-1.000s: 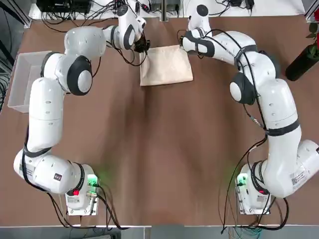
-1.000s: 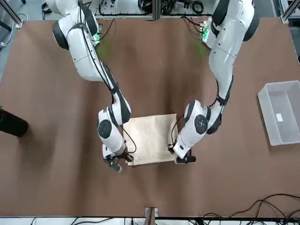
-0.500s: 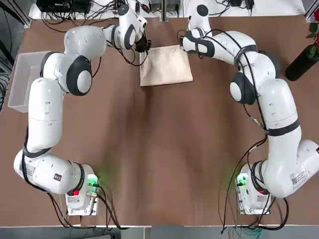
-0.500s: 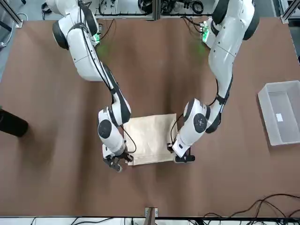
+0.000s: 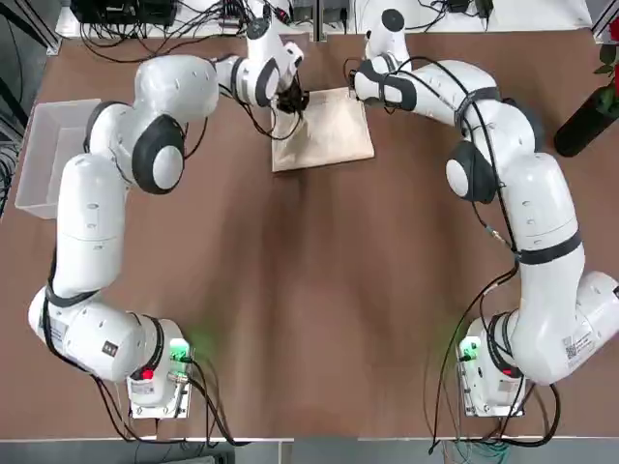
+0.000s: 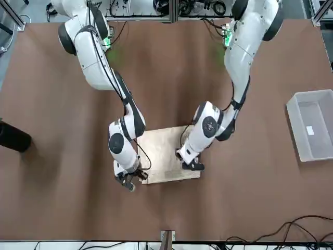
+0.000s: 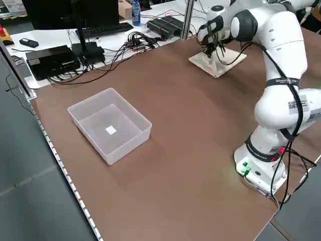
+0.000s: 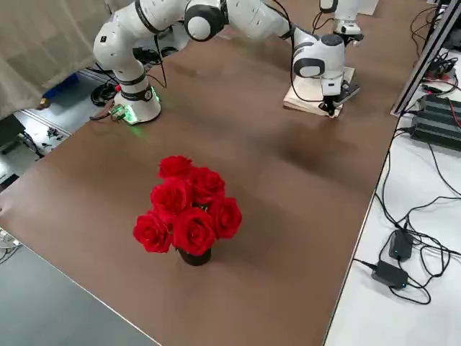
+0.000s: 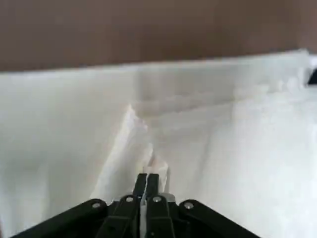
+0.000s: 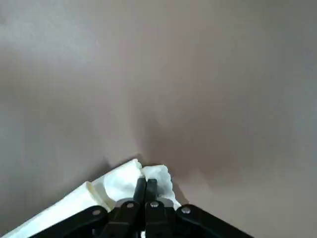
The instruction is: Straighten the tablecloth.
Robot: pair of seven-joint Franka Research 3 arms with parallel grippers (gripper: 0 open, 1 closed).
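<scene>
The tablecloth [image 5: 327, 130] is a cream folded pad lying at the far middle of the brown table, also visible in the front view [image 6: 164, 156]. My left gripper [image 5: 293, 100] is shut on a raised layer of it, over the cloth's far left part [image 6: 191, 165]. In the left wrist view the fabric [image 9: 124, 144] rises in a ridge to the closed fingertips [image 9: 146, 178]. My right gripper [image 5: 353, 75] is shut on the cloth's far right corner [image 10: 148, 176], low at the table [image 6: 130, 182].
A translucent plastic box [image 5: 48, 155] stands at the table's left edge. A dark vase of red roses [image 8: 189, 209] is at the right edge [image 5: 590, 121]. Cables and electronics lie beyond the far edge [image 7: 100, 42].
My left gripper has moved right from the cloth's far left corner to over the cloth, drawing a layer inward. The right gripper has stayed in place.
</scene>
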